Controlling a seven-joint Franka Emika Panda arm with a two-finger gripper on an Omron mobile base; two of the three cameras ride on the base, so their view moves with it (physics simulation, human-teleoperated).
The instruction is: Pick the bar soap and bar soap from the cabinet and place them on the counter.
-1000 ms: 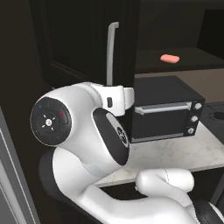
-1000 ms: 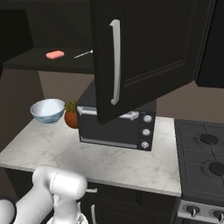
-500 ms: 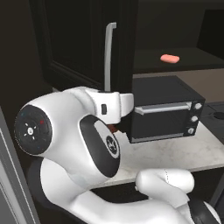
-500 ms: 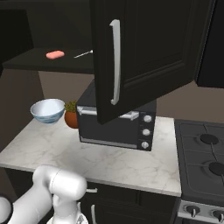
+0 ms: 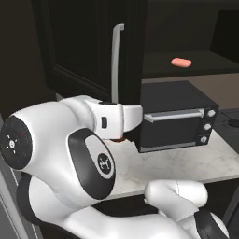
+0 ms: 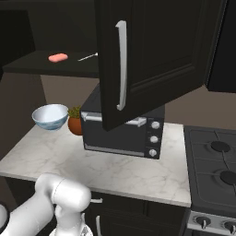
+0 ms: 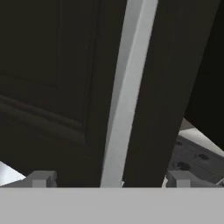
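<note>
Change: the arm's elbow has swung lower and left; cabinet door (image 6: 152, 55) stays open, so access is clear.
Bar soap (image 6: 58, 57): on the cabinet shelf, left part, spoon (image 6: 87, 56) beside it.
Surface (image 6: 106, 168): bowl (image 6: 50, 116) at left edge.
Jaws: spread wide, straddling the door handle (image 7: 127, 92), holding nothing.

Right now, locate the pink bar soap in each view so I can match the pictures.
Left base view: bar soap upper right, on the open cabinet shelf above the toaster oven.
Right base view: upper left, on that shelf, left of the spoon.
Hand view: not in it.
Shared landmark: the cabinet door's silver handle.
</note>
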